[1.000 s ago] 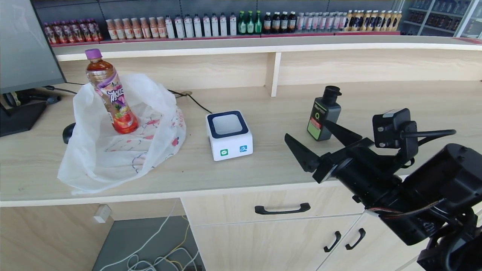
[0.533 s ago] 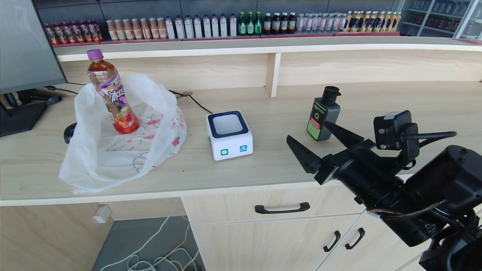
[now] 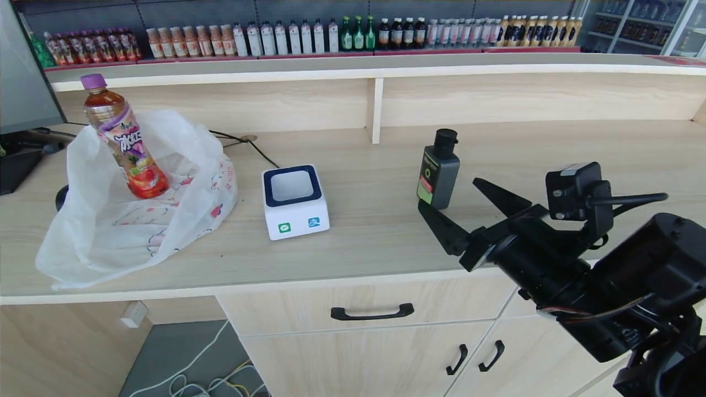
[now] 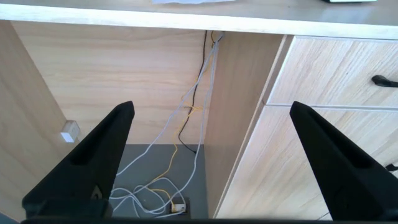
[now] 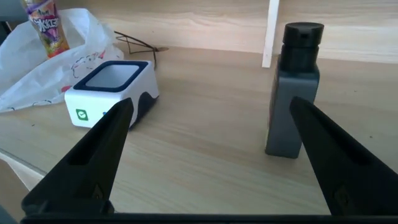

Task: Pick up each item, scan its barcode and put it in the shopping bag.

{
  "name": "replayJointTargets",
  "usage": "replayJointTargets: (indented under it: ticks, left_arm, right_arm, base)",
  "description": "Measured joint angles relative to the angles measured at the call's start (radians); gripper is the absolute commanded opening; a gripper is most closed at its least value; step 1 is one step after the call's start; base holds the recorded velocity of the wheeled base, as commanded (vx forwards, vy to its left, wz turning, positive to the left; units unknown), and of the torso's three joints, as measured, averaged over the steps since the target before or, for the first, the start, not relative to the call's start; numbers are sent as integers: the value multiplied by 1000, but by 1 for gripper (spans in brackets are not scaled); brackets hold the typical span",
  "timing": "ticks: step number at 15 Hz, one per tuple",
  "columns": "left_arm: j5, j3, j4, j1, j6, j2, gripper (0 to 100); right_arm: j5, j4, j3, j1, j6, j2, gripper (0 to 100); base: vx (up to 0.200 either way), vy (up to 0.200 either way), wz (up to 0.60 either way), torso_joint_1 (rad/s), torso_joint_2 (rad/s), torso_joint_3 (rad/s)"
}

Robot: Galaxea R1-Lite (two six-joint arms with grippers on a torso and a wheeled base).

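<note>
Grey bottle [image 3: 438, 176] pickup is the step at risk, judging from how the right gripper [image 3: 447, 191] sits. Nearest, the left gripper [image 4: 211, 106] hangs in front of the counter [image 3: 358, 242] edge, fingers spread wide and holding nothing, facing the cabinet side and loose cables. The right gripper is over the counter's front, also spread wide and empty. The bottle stands upright just beyond its tips.

In the right wrist view the bottle [image 5: 292, 93] is not centred in the opening. It lines up close to one finger. An advance on this line would likely have that finger strike the tall, narrow bottle and tip or push it instead of straddling it. Whether the finger nearer the scanner already touches the base is hard to tell from the head view, though it looks just short.

Farther to the robot's left, the scanner [image 3: 295, 201] stands apart from the bottle. The barcode's side cannot be seen, so a grip could cover it. Beyond that, the white shopping bag [image 3: 110, 231] lies slumped with a drink bottle [image 3: 124, 140] leaning inside. Its limp mouth could catch a second item, or the drink bottle could be knocked over.

Compared with a second ago, the whole head view has shifted, so the camera moved. The counter items keep their places relative to one another. The right gripper now stands nearer the bottle, which then appeared behind the other finger.
</note>
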Motion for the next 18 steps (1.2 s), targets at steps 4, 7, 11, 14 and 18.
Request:
replayJointTargets:
  ticks: [4, 7, 11, 14, 18]
  left_arm:
    - [0, 0, 0, 0, 3, 0, 100]
    - [0, 0, 0, 0, 3, 0, 100]
    - [0, 0, 0, 0, 3, 0, 100]
    - [0, 0, 0, 0, 3, 0, 100]
    - [0, 0, 0, 0, 3, 0, 100]
  right_arm:
    - [-3, 43, -20, 3, -59, -23, 100]
    - [-52, 194, -107, 2, -47, -33, 100]
    - [-126, 389, -251, 1, 45, -24, 100]
    - [-151, 392, -298, -1, 63, 13, 100]
    - [-150, 390, -339, -28, 53, 76, 100]
  base:
    - [0, 0, 0, 0, 0, 0]
    - [0, 0, 0, 0, 0, 0]
    - [0, 0, 0, 0, 0, 0]
    - [0, 0, 0, 0, 0, 0]
    - [0, 0, 0, 0, 0, 0]
